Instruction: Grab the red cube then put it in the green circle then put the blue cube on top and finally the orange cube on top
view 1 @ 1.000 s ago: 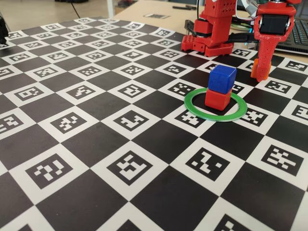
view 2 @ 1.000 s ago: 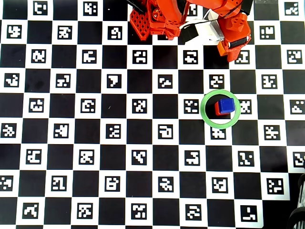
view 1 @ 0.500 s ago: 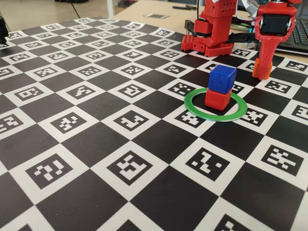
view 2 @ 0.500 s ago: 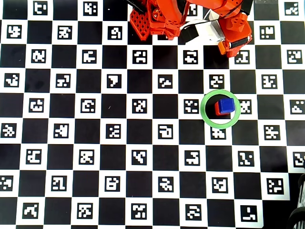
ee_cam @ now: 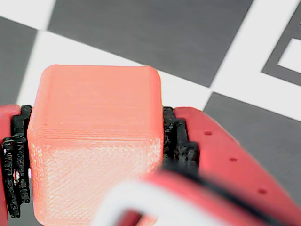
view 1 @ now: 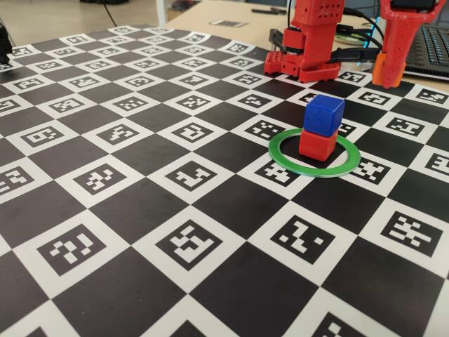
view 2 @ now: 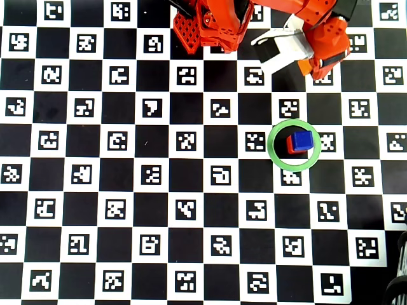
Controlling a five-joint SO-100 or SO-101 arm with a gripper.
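Observation:
The blue cube (view 1: 324, 114) sits on top of the red cube (view 1: 317, 145) inside the green circle (view 1: 280, 156). The overhead view shows the same stack: blue cube (view 2: 303, 140), a sliver of red cube (view 2: 290, 146), green circle (view 2: 275, 154). My gripper (ee_cam: 94, 155) is shut on the orange cube (ee_cam: 94, 141), whose sides are pressed by the black pads (ee_cam: 176, 141). In the fixed view the gripper (view 1: 384, 70) holds the orange cube (view 1: 379, 70) low over the board, behind and right of the stack. In the overhead view the gripper (view 2: 310, 66) and orange cube (view 2: 306, 66) are beyond the circle.
The board (view 1: 175, 175) is a black-and-white checker mat with printed markers. The red arm base (view 1: 309, 42) stands at the far edge, left of the gripper. A laptop keyboard (view 1: 431, 49) lies behind the board at far right.

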